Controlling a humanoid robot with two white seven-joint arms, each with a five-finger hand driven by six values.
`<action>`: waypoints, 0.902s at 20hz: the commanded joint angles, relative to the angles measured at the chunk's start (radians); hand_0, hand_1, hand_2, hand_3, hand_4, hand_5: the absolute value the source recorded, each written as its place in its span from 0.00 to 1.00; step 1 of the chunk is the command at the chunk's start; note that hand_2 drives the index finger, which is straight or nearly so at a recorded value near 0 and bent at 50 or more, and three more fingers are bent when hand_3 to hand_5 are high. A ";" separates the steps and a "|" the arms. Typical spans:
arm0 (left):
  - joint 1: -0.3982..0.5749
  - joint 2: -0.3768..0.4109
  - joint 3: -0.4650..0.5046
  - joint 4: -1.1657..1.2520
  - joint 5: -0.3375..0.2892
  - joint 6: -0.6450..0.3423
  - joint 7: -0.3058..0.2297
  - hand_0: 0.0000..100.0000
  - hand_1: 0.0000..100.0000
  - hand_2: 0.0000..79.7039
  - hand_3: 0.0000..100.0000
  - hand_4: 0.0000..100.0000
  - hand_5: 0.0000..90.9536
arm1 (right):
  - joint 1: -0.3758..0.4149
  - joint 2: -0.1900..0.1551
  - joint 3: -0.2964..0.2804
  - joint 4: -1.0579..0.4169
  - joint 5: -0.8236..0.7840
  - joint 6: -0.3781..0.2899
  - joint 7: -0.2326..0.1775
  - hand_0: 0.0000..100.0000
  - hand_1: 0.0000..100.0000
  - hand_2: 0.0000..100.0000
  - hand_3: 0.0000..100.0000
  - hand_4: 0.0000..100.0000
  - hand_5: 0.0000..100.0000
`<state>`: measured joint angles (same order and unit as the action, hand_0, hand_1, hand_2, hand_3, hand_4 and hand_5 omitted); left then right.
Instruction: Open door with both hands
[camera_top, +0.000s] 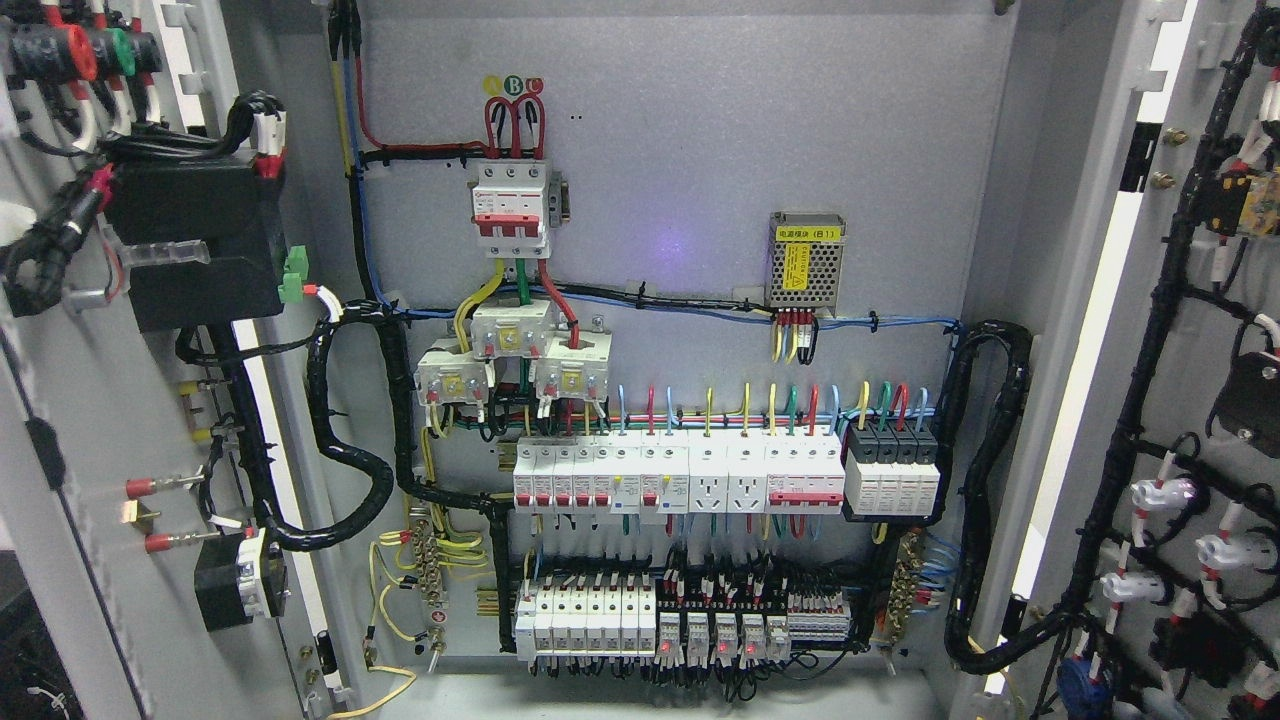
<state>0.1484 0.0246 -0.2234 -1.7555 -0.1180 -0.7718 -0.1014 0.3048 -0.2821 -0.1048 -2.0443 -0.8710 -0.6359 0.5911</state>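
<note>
Both doors of the grey electrical cabinet stand swung wide open. The left door (60, 400) shows its inner face with a black box, coloured lamp backs and wiring. The right door (1200, 300) shows its inner face with black cable looms and white lamp sockets. Between them the back panel (700, 150) carries a red-and-white main breaker (511, 208), rows of white circuit breakers (680, 478) and a lower row of breakers and relays (680, 625). Neither robot hand nor arm shows anywhere in the head view.
A perforated metal power supply (806, 260) is mounted at the upper right of the panel. Thick black corrugated conduits (350, 470) loop from each door into the cabinet. A yellow wire hangs near the cabinet floor (700, 695).
</note>
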 joint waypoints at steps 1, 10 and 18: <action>0.034 -0.002 0.242 -0.182 0.032 -0.814 0.003 0.00 0.00 0.00 0.00 0.00 0.00 | -0.006 -0.043 -0.098 0.033 -0.075 0.001 -0.001 0.00 0.00 0.00 0.00 0.00 0.00; 0.114 -0.008 0.311 -0.180 0.093 -0.928 0.005 0.00 0.00 0.00 0.00 0.00 0.00 | 0.007 -0.040 -0.216 0.161 -0.158 0.001 -0.001 0.00 0.00 0.00 0.00 0.00 0.00; 0.129 0.004 0.504 -0.134 0.221 -0.932 0.003 0.00 0.00 0.00 0.00 0.00 0.00 | 0.023 -0.032 -0.309 0.211 -0.244 0.001 -0.001 0.00 0.00 0.00 0.00 0.00 0.00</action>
<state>0.2661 0.0048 0.0701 -1.8931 0.0346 -0.7723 -0.0934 0.3143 -0.3119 -0.2903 -1.9123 -1.0466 -0.6345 0.5899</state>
